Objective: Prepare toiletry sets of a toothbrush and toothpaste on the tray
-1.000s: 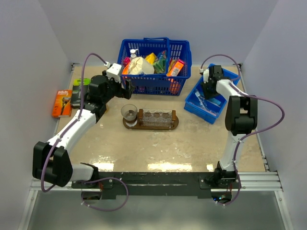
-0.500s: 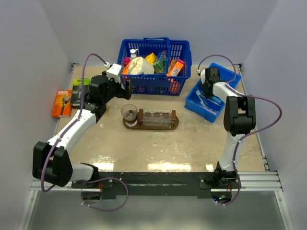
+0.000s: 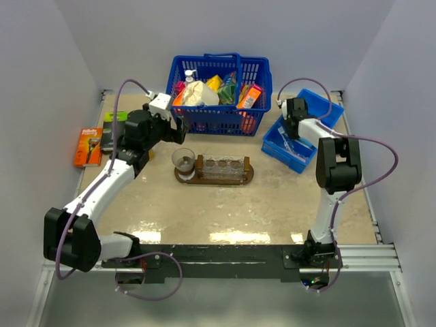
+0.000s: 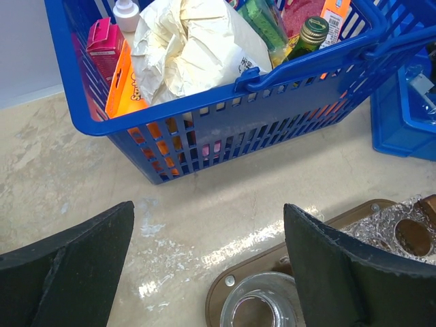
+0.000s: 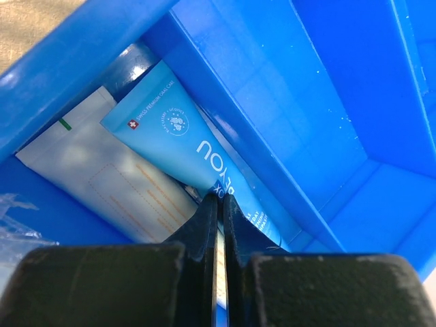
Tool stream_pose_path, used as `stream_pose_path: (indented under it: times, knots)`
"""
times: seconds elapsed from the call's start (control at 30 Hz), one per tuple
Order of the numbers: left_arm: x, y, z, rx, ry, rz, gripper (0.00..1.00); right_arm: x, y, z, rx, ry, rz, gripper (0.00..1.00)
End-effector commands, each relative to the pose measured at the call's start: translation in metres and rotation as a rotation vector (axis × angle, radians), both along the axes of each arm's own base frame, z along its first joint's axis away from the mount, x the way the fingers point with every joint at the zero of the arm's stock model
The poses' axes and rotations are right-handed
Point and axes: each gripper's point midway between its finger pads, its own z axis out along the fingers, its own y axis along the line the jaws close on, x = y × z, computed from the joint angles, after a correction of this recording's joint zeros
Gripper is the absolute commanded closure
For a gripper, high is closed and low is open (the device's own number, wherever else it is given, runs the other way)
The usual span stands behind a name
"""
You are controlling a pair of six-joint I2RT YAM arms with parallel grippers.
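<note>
In the top view, the dark wooden tray (image 3: 248, 176) lies on the counter (image 3: 225, 211) and carries clear glass cups (image 3: 182, 160). A blue basket (image 3: 218, 116) stands behind the tray and a blue bin (image 3: 279, 146) to the right of it. The left end effector (image 3: 178, 128) hovers behind the tray's left end. The right end effector (image 3: 294, 131) reaches into the bin.

In the left wrist view, the left end effector (image 4: 208, 218) is released, with nothing between its fingers. Under it are the tray's end (image 4: 272, 262) and one glass cup (image 4: 255, 310).

In the right wrist view, the right end effector (image 5: 216, 204) is clenched, fingers nearly together. Their tips touch the blue toothpaste tube (image 5: 170, 129), which lies inside the bin (image 5: 340, 102), away from the tray, beside a whitish packet (image 5: 102, 177). I cannot tell if the tube is pinched.
</note>
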Motion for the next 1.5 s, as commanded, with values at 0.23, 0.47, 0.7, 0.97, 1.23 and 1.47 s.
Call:
stream_pose_path:
  times: [0.23,0.47,0.7,0.97,1.23,1.47]
  knots:
    - [-0.017,0.000,0.011,-0.024,-0.007,-0.009,0.05,0.025,0.000,0.098,0.047,-0.330,-0.103,1.00]
    - [-0.038,-0.011,0.028,-0.044,-0.062,-0.067,0.07,0.024,0.008,0.125,0.132,-0.437,-0.112,1.00]
    - [-0.059,-0.052,0.051,-0.030,-0.132,-0.218,0.08,0.000,0.031,0.205,0.330,-0.619,-0.068,1.00]
    - [-0.068,-0.098,0.065,-0.089,-0.123,-0.393,0.09,-0.047,0.064,0.251,0.440,-0.688,0.010,1.00]
    - [-0.116,-0.139,0.082,-0.212,-0.174,-0.760,0.09,-0.138,0.180,0.309,0.908,-0.643,0.508,1.00]
    - [-0.159,-0.145,0.107,-0.348,-0.234,-0.938,0.06,-0.220,0.269,0.347,1.254,-0.477,0.956,1.00]
